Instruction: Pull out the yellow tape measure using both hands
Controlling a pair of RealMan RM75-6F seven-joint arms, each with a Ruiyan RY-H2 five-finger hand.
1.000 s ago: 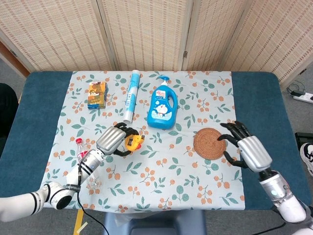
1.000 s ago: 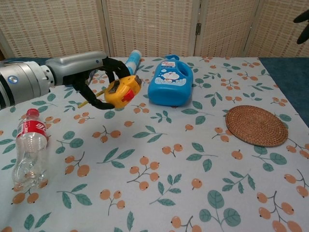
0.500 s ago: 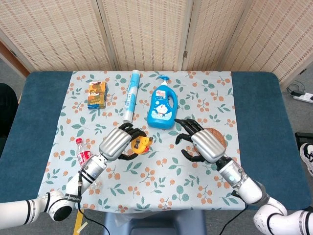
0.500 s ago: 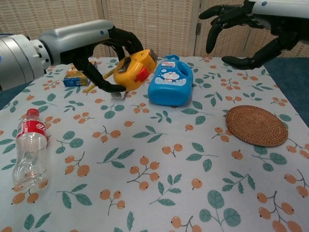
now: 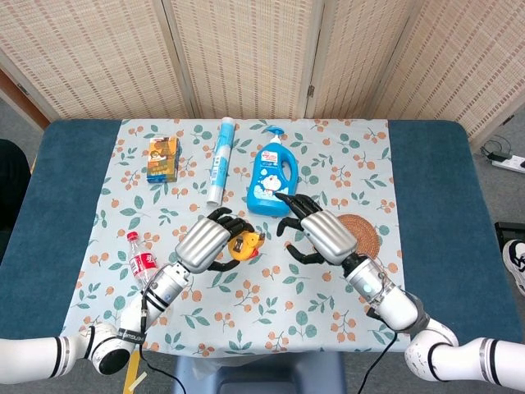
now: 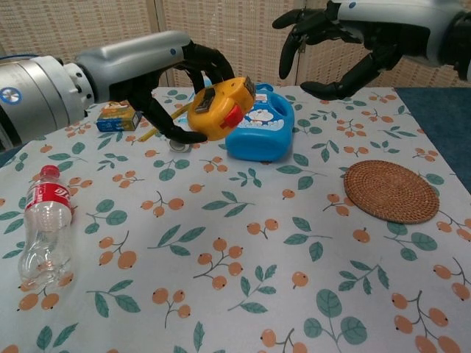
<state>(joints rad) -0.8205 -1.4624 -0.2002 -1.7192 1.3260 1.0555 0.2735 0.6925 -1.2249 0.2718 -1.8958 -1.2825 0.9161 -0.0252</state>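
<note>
My left hand (image 5: 207, 243) (image 6: 171, 81) grips the yellow tape measure (image 5: 244, 245) (image 6: 219, 109), holding it up above the flowered cloth. The case has a red button facing forward. A short yellow strip of blade (image 6: 160, 123) sticks out to the left behind the hand. To the right of the tape measure my right hand (image 5: 321, 236) (image 6: 344, 37) hovers in the air, fingers spread and holding nothing. A gap remains between it and the case.
A blue soap bottle (image 5: 273, 184) (image 6: 261, 132) lies just behind the tape measure. A round woven coaster (image 6: 391, 191) lies at the right, an empty plastic bottle (image 6: 45, 232) at the left. A white tube (image 5: 220, 159) and a small orange box (image 5: 163, 158) lie further back.
My left hand has lifted the tape measure higher and carried it right. My right hand has swung in from the right edge toward it, staying spread.
</note>
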